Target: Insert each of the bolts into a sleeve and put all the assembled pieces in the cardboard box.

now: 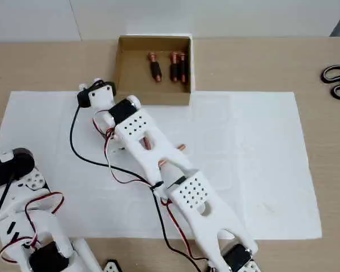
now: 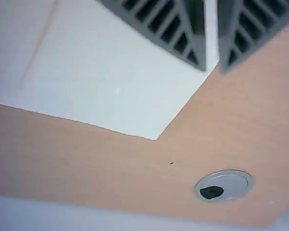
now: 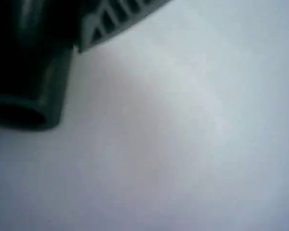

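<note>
The cardboard box (image 1: 124, 68) stands at the table's far side. In it lie three assembled pieces (image 1: 171, 67), copper bolts in dark sleeves. My right arm stretches diagonally across the white paper, and its gripper (image 1: 94, 93) is just left of the box, low over the sheet. It is shut on a dark sleeve (image 3: 26, 82), whose open end shows close up beside a grey finger (image 3: 115, 19). A copper bolt (image 1: 181, 148) lies on the paper, partly hidden under that arm. My left gripper (image 2: 212, 65) hangs shut and empty over the paper's corner.
The white paper sheet (image 1: 260, 158) covers most of the wooden table. Scissors (image 1: 337, 80) lie at the far right edge. A round cable grommet (image 2: 223, 185) sits in the tabletop near the left arm. Black and red cables (image 1: 110, 167) trail across the paper.
</note>
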